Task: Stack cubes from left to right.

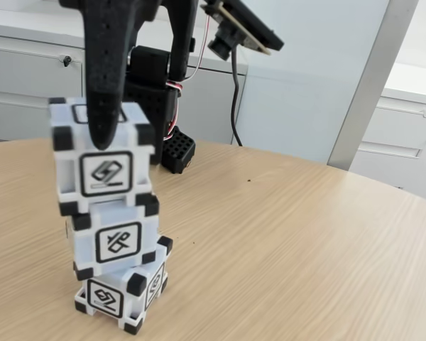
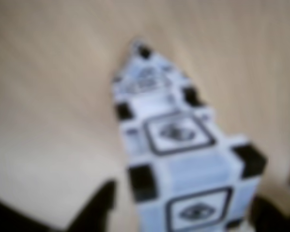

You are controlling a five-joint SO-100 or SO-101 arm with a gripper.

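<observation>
Nearest to you in the fixed view: three cubes stacked in one column at the front left of the worktop [image 1: 291, 234]. The bottom cube [image 1: 121, 295] sits on the wood, turned a bit so a corner faces the camera. The middle cube [image 1: 113, 238] rests on it, roughly square to the camera. The top cube [image 1: 103, 160] sits on the middle one, shifted slightly left, so the column isn't straight.

End effector [image 1: 106, 124] comes down from above over the top cube. One black finger [image 1: 105, 85] lies across its front face, tip just above the glyph. The other finger is hidden, so you can't tell from this view if it's clamped or just released. The wrist view is blurred: you're looking down the stack [image 2: 183, 159], with dark finger shapes at both lower corners, one either side of the nearest cube. Contact is unclear.

Behind the stack: arm body with red and white wires [image 1: 188, 67], a small black perforated block [image 1: 177, 150] on the worktop, and a camera [image 1: 234, 32] with a black cable. Farthest back are grey cabinets [image 1: 405, 135].
</observation>
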